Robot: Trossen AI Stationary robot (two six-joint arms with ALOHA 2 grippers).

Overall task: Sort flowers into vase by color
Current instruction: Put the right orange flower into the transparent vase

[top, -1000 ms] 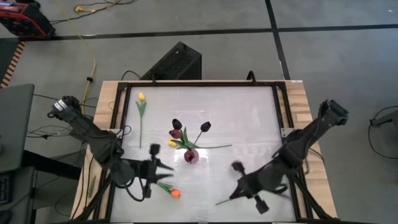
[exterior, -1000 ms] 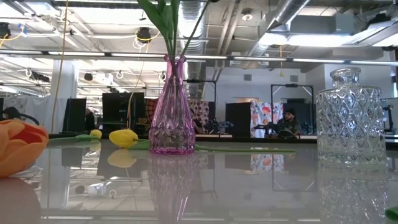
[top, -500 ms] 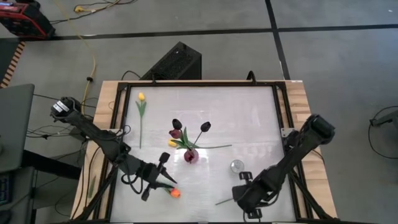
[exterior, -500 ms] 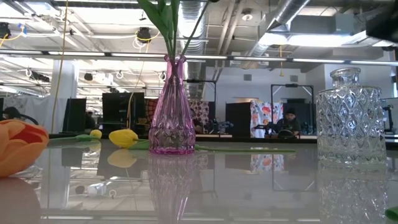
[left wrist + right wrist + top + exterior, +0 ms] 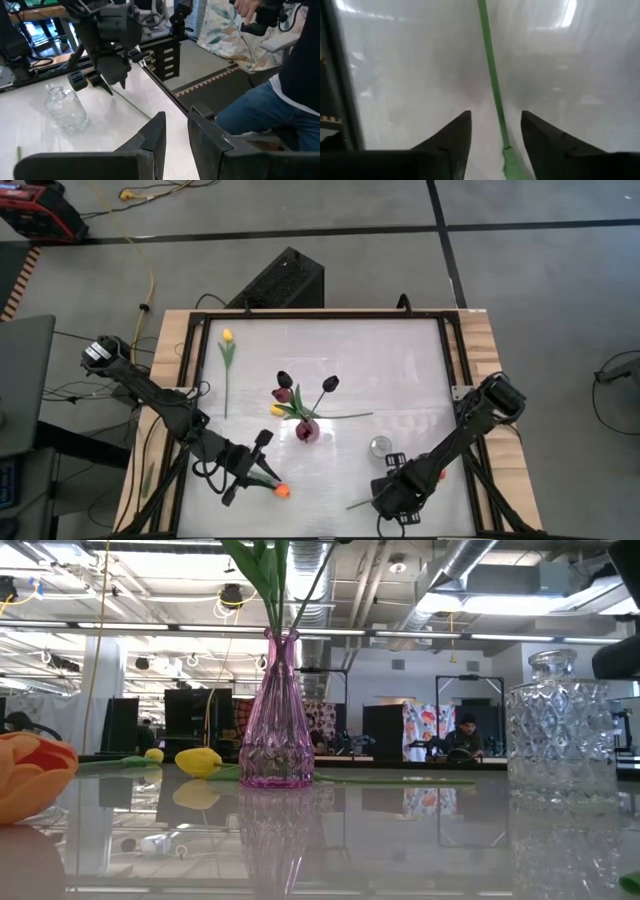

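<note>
**Right gripper low at the table's near edge**

Fingers of my right gripper [image 5: 492,137] are parted, straddling a green flower stem [image 5: 491,75] on the white table [image 5: 400,370], holding nothing. My left gripper [image 5: 262,472] hangs well above the orange tulip [image 5: 282,491], its fingers [image 5: 152,137] slightly apart and empty. Dark maroon tulips [image 5: 285,380] stand in the pink vase [image 5: 307,430]. One yellow tulip [image 5: 227,336] lies apart. A clear glass vase [image 5: 380,446] stands near my right gripper.
</note>
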